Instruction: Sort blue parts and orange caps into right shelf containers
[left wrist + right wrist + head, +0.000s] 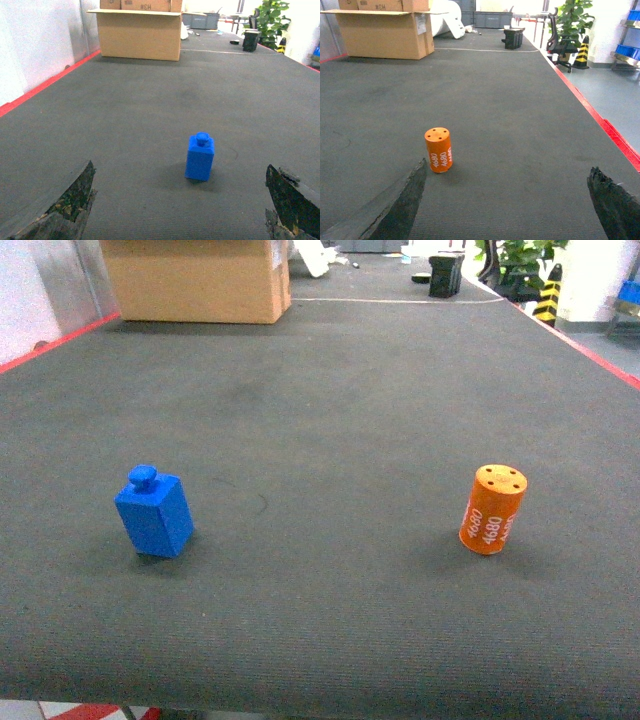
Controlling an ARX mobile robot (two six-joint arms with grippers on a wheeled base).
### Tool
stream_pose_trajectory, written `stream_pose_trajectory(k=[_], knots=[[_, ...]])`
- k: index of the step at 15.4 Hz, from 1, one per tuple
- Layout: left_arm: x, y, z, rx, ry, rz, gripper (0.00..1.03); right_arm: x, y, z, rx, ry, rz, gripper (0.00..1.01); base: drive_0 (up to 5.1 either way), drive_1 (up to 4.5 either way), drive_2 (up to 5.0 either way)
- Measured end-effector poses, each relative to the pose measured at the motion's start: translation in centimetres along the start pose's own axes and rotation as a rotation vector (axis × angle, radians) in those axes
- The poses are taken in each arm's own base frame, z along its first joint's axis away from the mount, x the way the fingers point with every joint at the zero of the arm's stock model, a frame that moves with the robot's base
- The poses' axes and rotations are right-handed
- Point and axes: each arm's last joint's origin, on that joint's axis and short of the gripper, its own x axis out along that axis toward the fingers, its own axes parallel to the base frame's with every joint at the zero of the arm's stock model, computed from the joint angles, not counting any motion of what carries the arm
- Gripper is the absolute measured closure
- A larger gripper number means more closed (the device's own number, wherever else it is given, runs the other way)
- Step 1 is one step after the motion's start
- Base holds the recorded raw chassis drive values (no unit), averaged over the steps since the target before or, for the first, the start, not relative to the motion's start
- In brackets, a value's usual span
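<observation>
Both claws are seen only in their own wrist views, each spread wide with nothing held. For the left claw (182, 210), worn dark fingers (65, 210) are shown at the lower corners of the picture, and the blue part (200, 157) is found ahead of them, upright on the table (150, 100), apart from either finger and nearer the right one. For the right claw (512, 210), dark fingers (400, 207) are likewise shown at the lower corners, and the orange cap (439, 149) is placed upright ahead of them, close beyond the left finger and untouched. White figures reading 4680 are printed on the cap's side, and small holes are seen in its top. In the head view no claw is shown; the blue part (154, 511) is set on the left of the dark ribbed table (320, 400) and the orange cap (492, 509) on the right, well apart from each other. A cardboard box (195, 278) is placed at the far left of the table, and a potted plant (570, 22) is seen beyond its far right corner.
</observation>
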Motion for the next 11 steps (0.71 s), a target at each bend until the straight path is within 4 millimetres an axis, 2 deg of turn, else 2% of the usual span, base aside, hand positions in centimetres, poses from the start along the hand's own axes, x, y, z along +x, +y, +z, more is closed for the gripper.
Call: stream_pose_trajectory(k=[11], knots=[[0.0, 0.0, 0.0, 0.0, 0.0, 0.0, 0.05, 0.0, 0.0, 0.0, 0.0, 0.0, 0.0, 0.03, 0.0, 0.0, 0.0]])
